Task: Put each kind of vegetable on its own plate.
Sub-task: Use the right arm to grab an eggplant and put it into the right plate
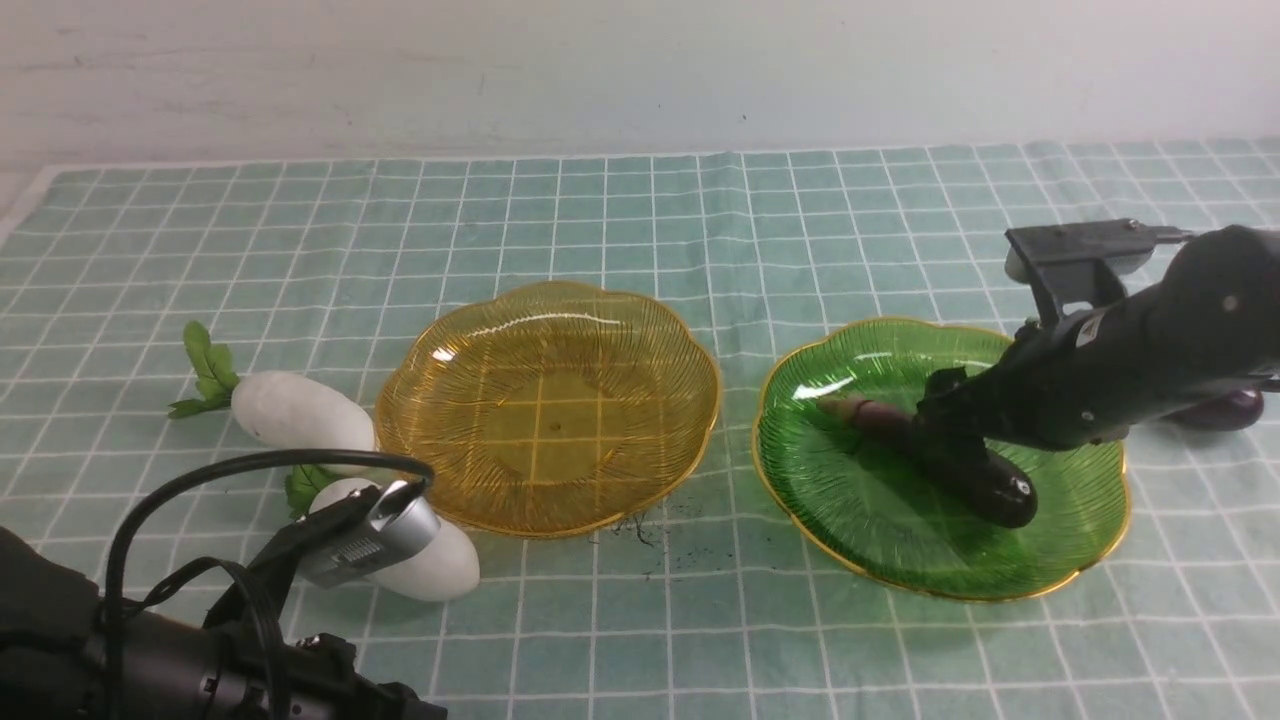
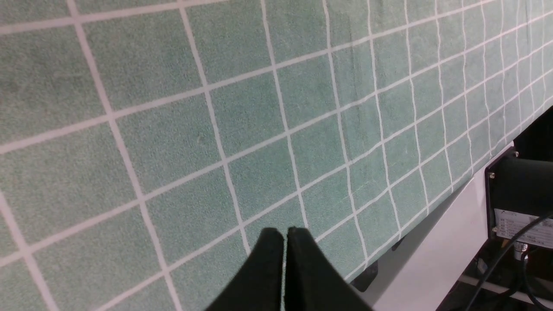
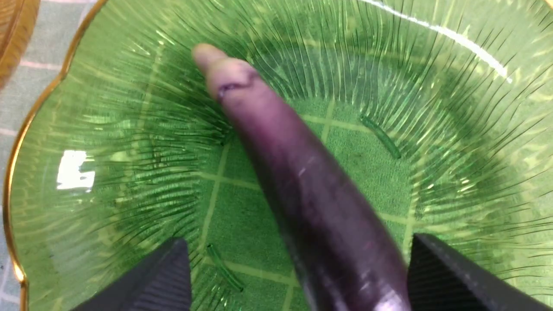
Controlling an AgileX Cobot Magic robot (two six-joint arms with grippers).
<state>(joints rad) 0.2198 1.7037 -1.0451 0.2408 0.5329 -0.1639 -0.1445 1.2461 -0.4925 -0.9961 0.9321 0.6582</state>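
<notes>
1. We are looking at the right pincer [image 3: 298, 239], which is hanging low over the green plate [image 1: 850, 490] with its jaws standing wide: released, gripping nothing.
2. The eggplant [image 1: 995, 488] is lying on the floor of that plate and running between the two fingers [image 3: 166, 276]. Its stem cap is pointing away from the pincer, toward the amber plate [image 1: 550, 400].
3. In the right wrist view we are seeing green plate between the eggplant and one finger. The other finger is sitting just beside the eggplant's flank, and we cannot tell whether it is touching.
4. The second eggplant [image 1: 1225, 410] is lying on the cloth [image 1: 640, 200] just past the green plate's right side, mostly hidden behind the right arm.
5. Two radishes are lying on the cloth left of the amber plate. The far radish [image 1: 300, 410] is sitting just beside its rim, and the near radish [image 1: 445, 572] is partly covered by the left wrist camera.
6. The left pincer [image 2: 285, 235] is hovering over the cloth near its edge, jaws clenched together on nothing.
</notes>
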